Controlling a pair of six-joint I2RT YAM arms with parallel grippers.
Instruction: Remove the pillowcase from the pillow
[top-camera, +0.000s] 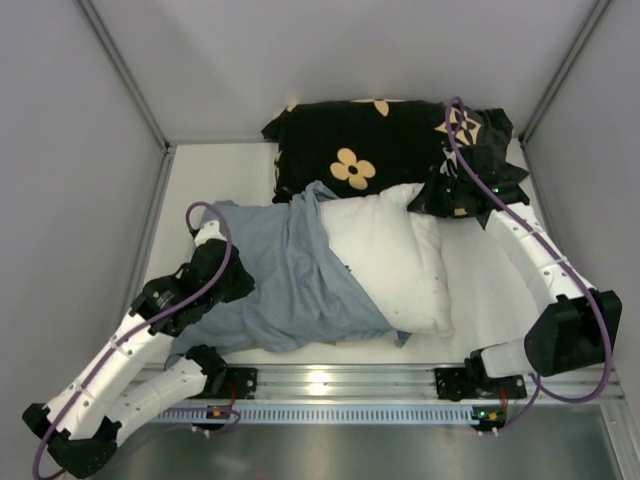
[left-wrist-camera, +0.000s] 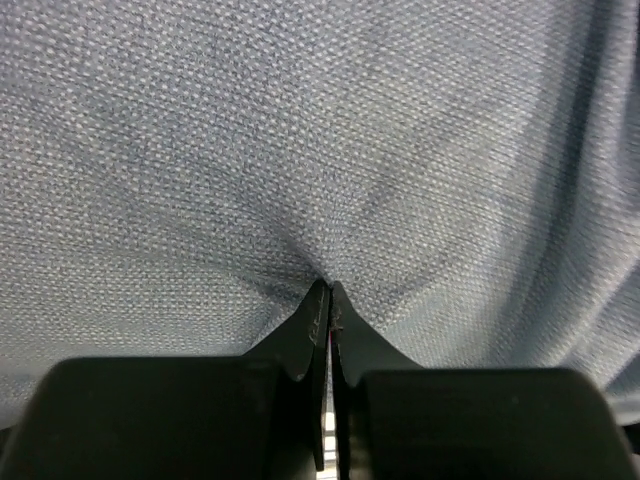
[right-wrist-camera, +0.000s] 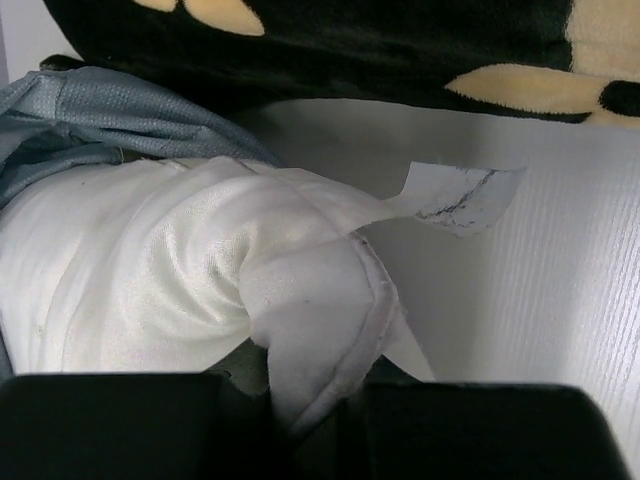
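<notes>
Bench (top-camera: 490, 290) is white, with walls on three sides. The black flowered pillow (top-camera: 370, 135) lies along the far edge at 12 o'clock and isn't part of the job.

The pillow (top-camera: 390, 255) sits mid-bench, long axis roughly 8 to 2 o'clock. Its 2–3 o'clock half is bare. The pillowcase (top-camera: 290, 280) covers the 8–9 o'clock half, bunched and wrinkled, with its open mouth facing 3 o'clock. I judge it about half off.

Key relation: the case has to slide off along that axis toward 8 o'clock, away from the pillow's bare end. The left arm is nearer the case and the right arm is nearer the exposed pillow, so I read it as left pulls and right anchors.

The left claw (left-wrist-camera: 328, 293) is clenched on a pinch of pillowcase, with puckers in the weave radiating from the tips. The right claw (right-wrist-camera: 305, 415) is clenched on the pillow's seamed corner at the 1–2 o'clock end.

View differences:
- Top view gives the layout and the axis, but both claw tips are lost under the black wrists.
- Left wrist view confirms the pinch and shows nothing else but fabric.
- Right wrist view shows the corner grip and a small care tag (right-wrist-camera: 460, 190) sticking off the seam, which I can't make out from above.

Risk: the pinch may be only a single layer and could slip.
</notes>
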